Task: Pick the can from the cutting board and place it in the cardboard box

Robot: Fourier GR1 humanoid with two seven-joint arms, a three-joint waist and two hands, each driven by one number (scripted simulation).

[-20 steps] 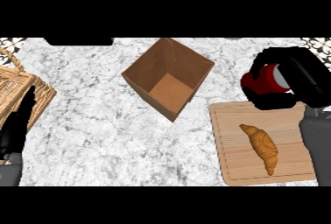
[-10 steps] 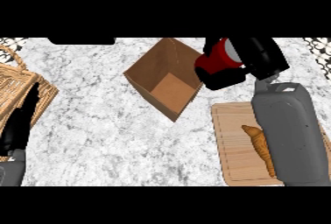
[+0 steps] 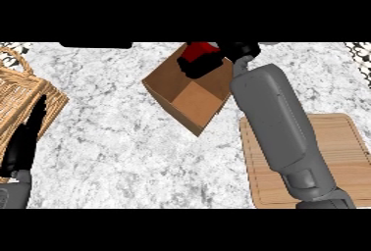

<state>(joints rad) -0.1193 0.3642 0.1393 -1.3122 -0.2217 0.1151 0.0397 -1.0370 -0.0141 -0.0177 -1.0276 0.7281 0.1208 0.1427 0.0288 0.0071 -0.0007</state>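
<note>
The red can was held in the right robot hand, whose black fingers were curled round it so that only part of its red side showed between them. Can and hand together hung over the far corner of the cardboard box, near the top of the head view, with the can above the box's open mouth rather than resting on its floor. The right forearm ran as a long grey bar from the lower right of the view up and leftward to that hand, passing over the cutting board and hiding much of the board's left part. The box stood on the marble counter, turned corner-on like a diamond, its brown inner walls and lighter floor open to view; nothing could be seen lying on the visible part of that floor. The cutting board lay just to the right of the box, near it, and its uncovered wood carried nothing that showed. At the far left a wicker basket sat at the edge of the counter. The left robot hand showed beside the basket at the left edge, fingers straight and pointing up, resting open.
</note>
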